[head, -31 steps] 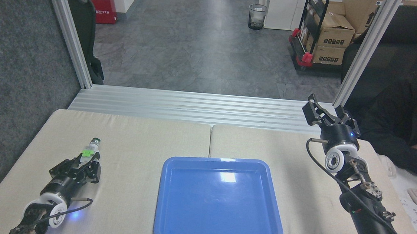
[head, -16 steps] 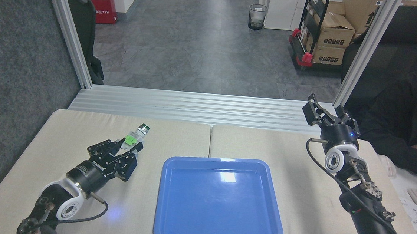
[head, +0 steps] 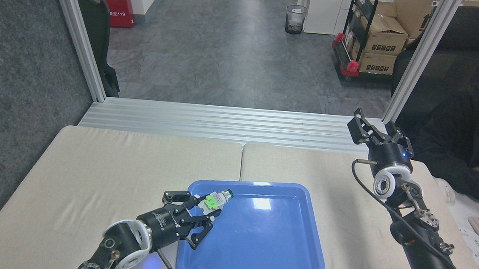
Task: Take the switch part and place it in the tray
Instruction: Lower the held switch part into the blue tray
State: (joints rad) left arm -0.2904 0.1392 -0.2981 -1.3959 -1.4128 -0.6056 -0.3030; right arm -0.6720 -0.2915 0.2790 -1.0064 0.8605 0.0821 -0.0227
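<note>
On the left, the robot's left gripper reaches out over the left rim of the blue tray. Its black jaws are clamped on the switch part. The little part sits right between the jaw tips, at their far end. Its white-grey body and bright green tab are pinched in the jaws. Its dark round end sticks out past the tips, pointing up and to the right. The part is over the inside of the tray, close to the left rim. I cannot tell if it touches the tray floor.

The tray lies flat on the beige table, and its shiny floor spreads out to the right of the jaws.

Far to the right, the right gripper is held up, well away from the tray and the part. Its jaws stand apart with nothing between them.

A person in dark clothes sits beside that arm, at the right edge.
</note>
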